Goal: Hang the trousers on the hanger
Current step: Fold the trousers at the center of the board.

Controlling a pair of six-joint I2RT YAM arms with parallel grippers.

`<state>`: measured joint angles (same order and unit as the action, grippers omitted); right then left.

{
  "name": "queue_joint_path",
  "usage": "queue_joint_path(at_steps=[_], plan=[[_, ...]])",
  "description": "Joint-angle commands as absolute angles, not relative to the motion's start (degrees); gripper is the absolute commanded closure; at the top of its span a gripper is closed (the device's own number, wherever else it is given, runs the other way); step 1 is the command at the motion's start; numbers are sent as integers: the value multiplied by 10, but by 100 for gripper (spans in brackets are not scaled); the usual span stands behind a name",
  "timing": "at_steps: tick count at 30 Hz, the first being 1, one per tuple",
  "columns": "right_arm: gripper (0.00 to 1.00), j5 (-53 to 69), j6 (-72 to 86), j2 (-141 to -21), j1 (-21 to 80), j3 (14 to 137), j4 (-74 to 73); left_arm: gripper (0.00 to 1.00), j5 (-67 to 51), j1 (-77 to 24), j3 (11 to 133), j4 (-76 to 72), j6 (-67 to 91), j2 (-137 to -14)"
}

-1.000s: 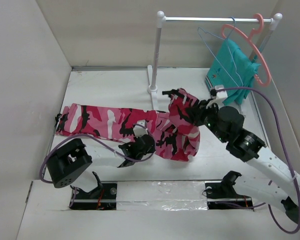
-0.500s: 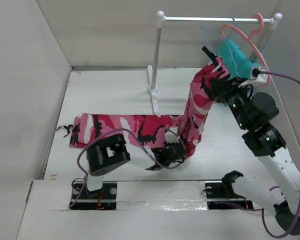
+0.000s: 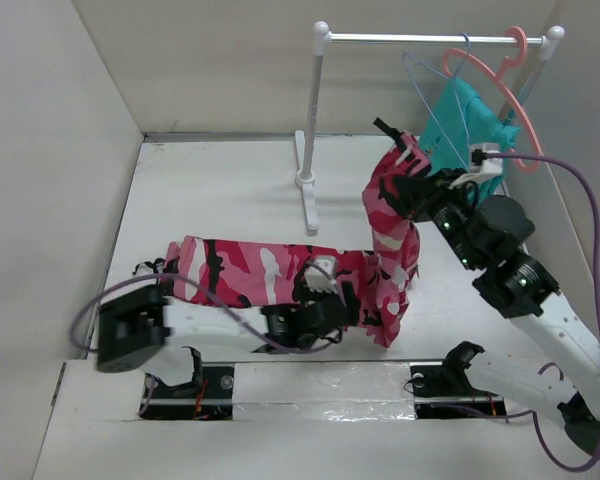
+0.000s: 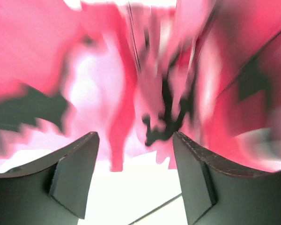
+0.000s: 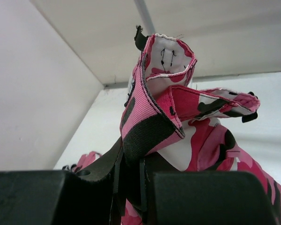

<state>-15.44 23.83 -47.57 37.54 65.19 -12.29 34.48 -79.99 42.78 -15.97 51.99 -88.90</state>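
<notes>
Hanging by the waistband from the right gripper [image 3: 412,188], which was clamped on it, the trousers [image 3: 270,275] rose just under the rack [image 3: 315,120] rail, legs trailing in front of the rack. The left gripper [image 4: 136,140] was moving close by the trousers, seemingly empty; that view was blurred.

Risks:
- the pinch slipping
- dragging legs snagging the rack
- cloth knocking the hanger [image 3: 423,105] off

Counts:
- one trousers
- one blue hanger
- one pink hanger [image 3: 502,90]
- one teal garment [image 3: 472,115]
- two grippers
</notes>
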Motion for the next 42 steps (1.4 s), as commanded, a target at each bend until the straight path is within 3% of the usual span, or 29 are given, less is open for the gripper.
queue_joint_path(at_steps=[1, 5, 6, 10, 17, 24, 26, 27, 28, 30, 32, 36, 38, 39, 40, 41, 42], plan=[[100, -186, 228, -515, 420, 680, -33, 39, 468, -762, 409, -56, 516, -680], [100, -222, 214, -580, 469, 715, -13, 52, 486, -707, 392, 25, 498, -470], [100, -227, 213, -594, 476, 722, -6, 66, 484, -699, 391, 46, 484, -435], [100, -238, 207, -691, 518, 792, 21, 88, 492, -693, 428, 132, 469, -281], [100, -222, 199, -907, 594, 923, 60, 93, 528, -693, 518, 227, 447, -204], [100, -162, 180, -1169, 686, 1134, 31, 92, 587, -693, 556, 298, 463, -164], [74, -143, 178, -1251, 710, 1200, 29, 88, 607, -693, 558, 307, 470, -142], [55, -115, 184, -1272, 710, 1220, 12, 76, 615, -693, 560, 319, 481, -136], [26, -108, 189, -1289, 710, 1248, 2, 71, 625, -693, 560, 325, 484, -127], [4, -117, 190, -1288, 710, 1236, -25, 61, 631, -693, 558, 350, 504, -125], [2, -134, 184, -1217, 710, 1140, -7, 61, 631, -693, 557, 367, 522, -130], [6, -142, 174, -1061, 695, 925, 97, 62, 632, -693, 537, 360, 532, -145], [36, -162, 172, -1000, 695, 845, 106, 62, 629, -693, 523, 354, 534, -163], [61, -183, 171, -945, 695, 764, 117, 62, 630, -693, 505, 352, 543, -170], [94, -193, 172, -920, 695, 725, 121, 62, 621, -693, 494, 348, 552, -191], [100, -201, 176, -898, 695, 689, 118, 63, 614, -693, 484, 339, 557, -202], [100, -218, 185, -878, 695, 628, 101, 63, 604, -693, 460, 311, 559, -214]])
